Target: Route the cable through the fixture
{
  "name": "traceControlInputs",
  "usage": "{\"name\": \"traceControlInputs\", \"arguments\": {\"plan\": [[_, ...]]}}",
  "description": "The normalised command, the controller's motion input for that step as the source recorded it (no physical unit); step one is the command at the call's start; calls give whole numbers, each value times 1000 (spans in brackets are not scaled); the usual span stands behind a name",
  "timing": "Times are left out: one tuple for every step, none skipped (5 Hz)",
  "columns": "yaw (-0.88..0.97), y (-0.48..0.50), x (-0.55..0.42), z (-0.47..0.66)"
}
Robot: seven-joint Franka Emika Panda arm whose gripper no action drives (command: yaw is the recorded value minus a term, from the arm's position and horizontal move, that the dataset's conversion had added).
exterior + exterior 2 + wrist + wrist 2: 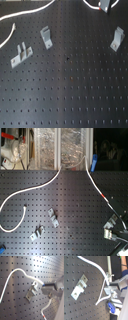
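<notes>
The white cable (50, 180) crosses the black perforated board in a long arc. Its free end lies near the first exterior view's left edge. My gripper (43, 286) is shut on the cable near its other end, close beside the fixture (32, 291), a small grey angled bracket. In the first exterior view the gripper (105, 6) sits at the top edge, with the fixture (116, 38) below it. The second wrist view shows the cable (104, 277) running down into the fingers (110, 291), apart from the fixture (79, 287). The cable is outside the fixture's slot.
A mirrored grey bracket (46, 36) and a flat plate with two upright prongs (20, 55) stand on the first exterior view's left. A red mark (43, 317) sits on the cable. Clear plastic bins (60, 145) line the board's far side in the second exterior view.
</notes>
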Motion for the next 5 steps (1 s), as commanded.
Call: {"name": "traceControlInputs", "arguments": {"plan": [[-31,7,-5,0],[0,-18,34,16],[0,74,-64,230],[0,107,-93,312],[0,9,11,0]]}}
